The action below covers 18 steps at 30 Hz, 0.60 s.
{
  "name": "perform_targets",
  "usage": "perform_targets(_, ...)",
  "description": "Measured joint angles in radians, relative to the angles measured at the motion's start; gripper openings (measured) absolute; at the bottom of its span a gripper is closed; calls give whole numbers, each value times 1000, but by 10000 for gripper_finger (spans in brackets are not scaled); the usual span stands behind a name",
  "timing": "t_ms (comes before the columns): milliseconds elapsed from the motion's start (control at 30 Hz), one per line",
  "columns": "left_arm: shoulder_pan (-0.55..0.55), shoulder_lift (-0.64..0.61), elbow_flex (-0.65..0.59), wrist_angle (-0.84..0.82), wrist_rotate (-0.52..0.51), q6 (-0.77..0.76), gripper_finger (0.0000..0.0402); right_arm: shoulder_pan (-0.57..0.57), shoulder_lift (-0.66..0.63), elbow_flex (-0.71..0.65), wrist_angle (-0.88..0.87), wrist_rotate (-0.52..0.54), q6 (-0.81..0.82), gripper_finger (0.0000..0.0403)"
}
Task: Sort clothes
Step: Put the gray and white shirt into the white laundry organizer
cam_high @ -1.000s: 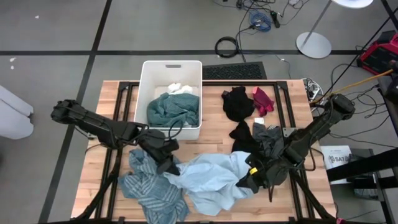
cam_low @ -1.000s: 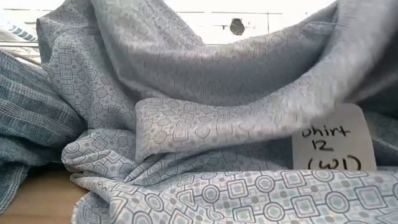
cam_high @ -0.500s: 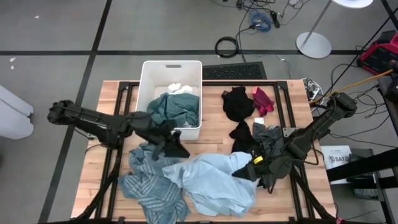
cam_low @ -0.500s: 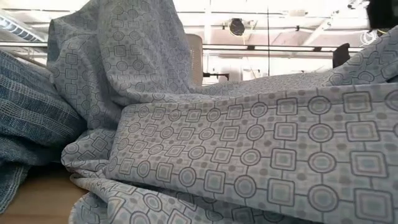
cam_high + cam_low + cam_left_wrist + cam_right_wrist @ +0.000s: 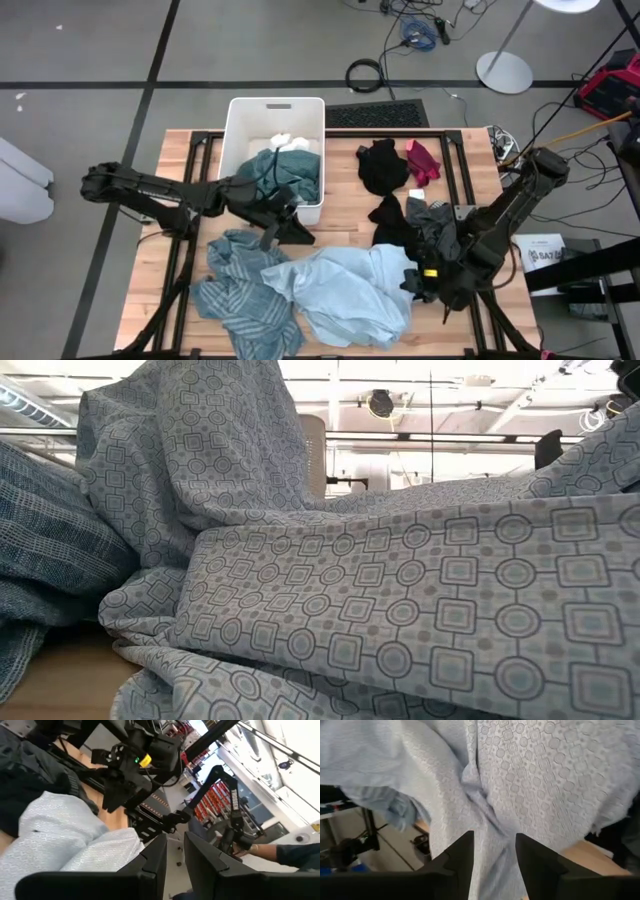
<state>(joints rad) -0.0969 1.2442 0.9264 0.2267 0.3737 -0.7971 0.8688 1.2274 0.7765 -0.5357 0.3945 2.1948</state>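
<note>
We're looking down on a sort that is only partly done: the white bin (image 5: 240, 130) at upper centre holds a teal garment (image 5: 280, 176) with something white (image 5: 290, 141) tucked behind it, and that looks like all we've put away. Most of the clothes are out on the table (image 5: 175, 150): the teal striped piece (image 5: 235, 295) at lower left, the light blue shirt (image 5: 345, 290) sprawled at lower centre, the black pieces (image 5: 383, 165) and the magenta one (image 5: 422, 160) at upper right, and a dark grey heap (image 5: 435, 225) at right. Our left gripper (image 5: 292, 232) hangs just below the bin's front edge, jaws a narrow gap apart and empty. Our right gripper (image 5: 420, 290) sits at the shirt's right edge, jaws spread, with cloth beneath but nothing pinched. So we'd judge most of the pile is left.
</note>
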Motion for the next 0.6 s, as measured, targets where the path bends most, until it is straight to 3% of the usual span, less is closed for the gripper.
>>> perform_targets(233,-2,0,0,0,0,2,74,-33,101,-1,-80,-155,-4,175)
perform_targets(400,-2,0,0,0,-3,2,74,-69,198,-1,-62,-116,-18,218)
perform_targets(600,-2,0,0,0,-12,-5,74,-136,309,0,123,-58,-70,247)
